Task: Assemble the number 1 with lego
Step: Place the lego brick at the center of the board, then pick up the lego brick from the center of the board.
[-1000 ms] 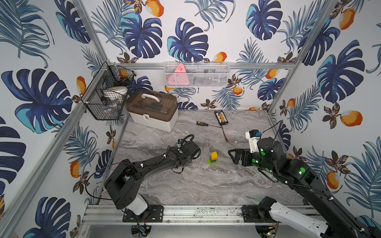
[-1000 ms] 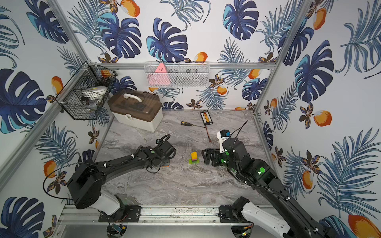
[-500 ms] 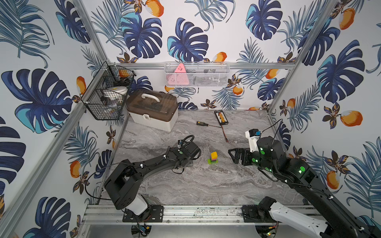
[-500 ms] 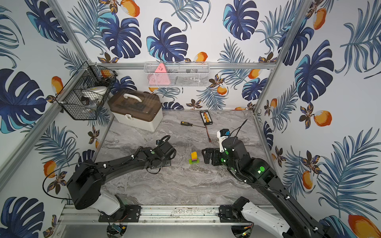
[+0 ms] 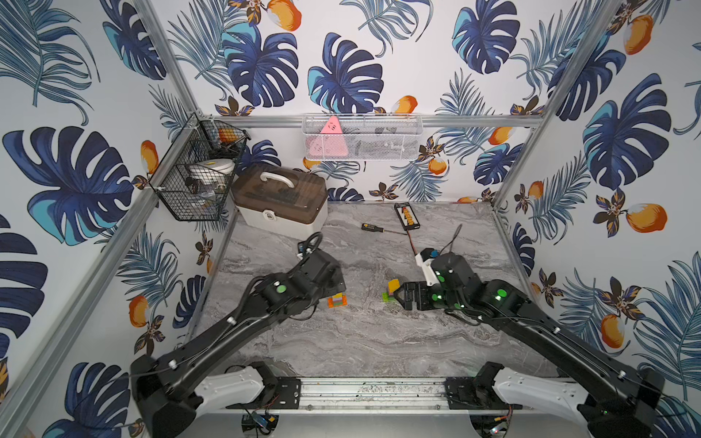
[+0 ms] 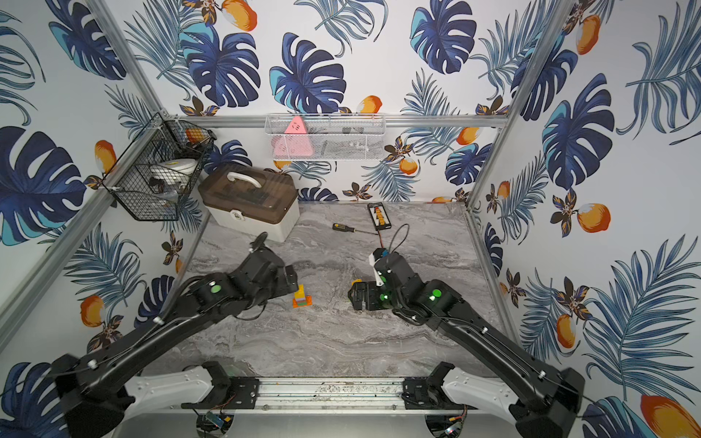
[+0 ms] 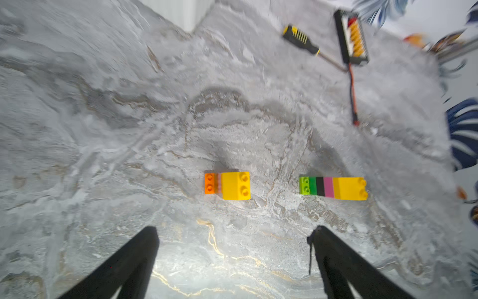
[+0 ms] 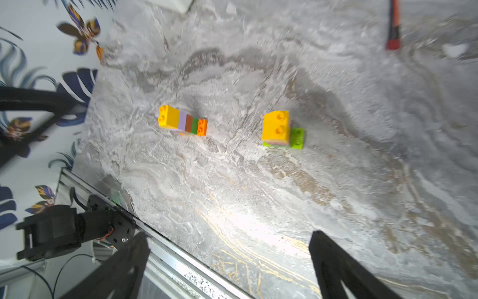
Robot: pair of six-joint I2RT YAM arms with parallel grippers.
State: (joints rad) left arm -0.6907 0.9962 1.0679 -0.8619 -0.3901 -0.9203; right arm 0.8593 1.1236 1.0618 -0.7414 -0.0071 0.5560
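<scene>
Two lego stacks stand on the marble table. One has an orange base under green, brown and lilac bricks with a yellow top [image 5: 337, 299] [image 6: 301, 297] [image 7: 227, 186] [image 8: 182, 121]. The other has a lime base under green, black and pink bricks with a yellow top [image 5: 390, 291] [image 7: 333, 188] [image 8: 282, 129]. My left gripper [image 5: 330, 283] [image 7: 234, 233] is open, just left of the orange-based stack and clear of it. My right gripper [image 5: 403, 299] [image 8: 230, 236] is open and empty, right beside the lime-based stack, and hides most of that stack in a top view [image 6: 356, 282].
A brown-lidded toolbox [image 5: 280, 201] stands at the back left under a black wire basket [image 5: 197, 178]. A screwdriver [image 5: 371, 227], a black-and-orange abacus [image 5: 406, 216] and a red cable [image 5: 411, 239] lie at the back. A white mesh basket [image 5: 360, 136] hangs on the rear wall.
My left gripper has opened, let go of the orange-based stack and drawn back to the left, uncovering it. My right gripper, still open, has shifted left toward the lime-based stack.
</scene>
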